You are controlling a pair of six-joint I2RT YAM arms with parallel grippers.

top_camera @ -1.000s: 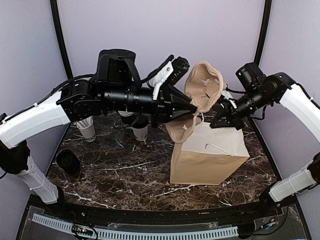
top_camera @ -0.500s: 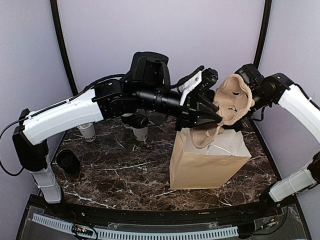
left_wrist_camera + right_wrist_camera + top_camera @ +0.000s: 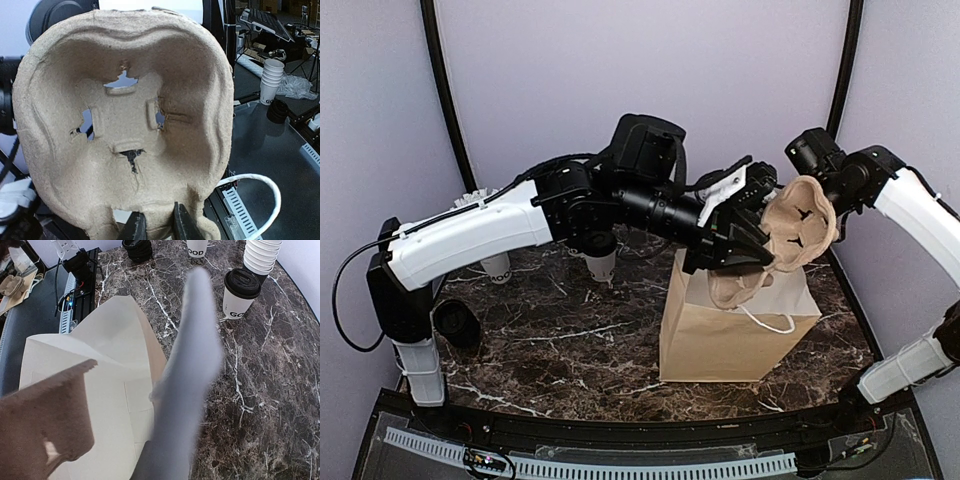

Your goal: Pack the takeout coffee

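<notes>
1. The left arm has swung right, carrying the pulp cup carrier (image 3: 800,230) from high above the left side of the brown paper bag (image 3: 720,335) to just above its mouth
2. The left gripper (image 3: 157,227), jaws barely parted, pinches the carrier's middle
3. The right gripper (image 3: 152,465) is clamped tight, apparently on the bag's rim
4. One takeout coffee (image 3: 241,292) stands on the marble table (image 3: 280,390), outside the bag, near the stacked lidless cups (image 3: 262,255)

The left gripper (image 3: 760,258) carries the brown cup tray (image 3: 802,228) across, from high above the left side of the paper bag (image 3: 720,340) to just over its right side, and the long left arm (image 3: 470,235) now reaches much farther toward the bag.
</notes>
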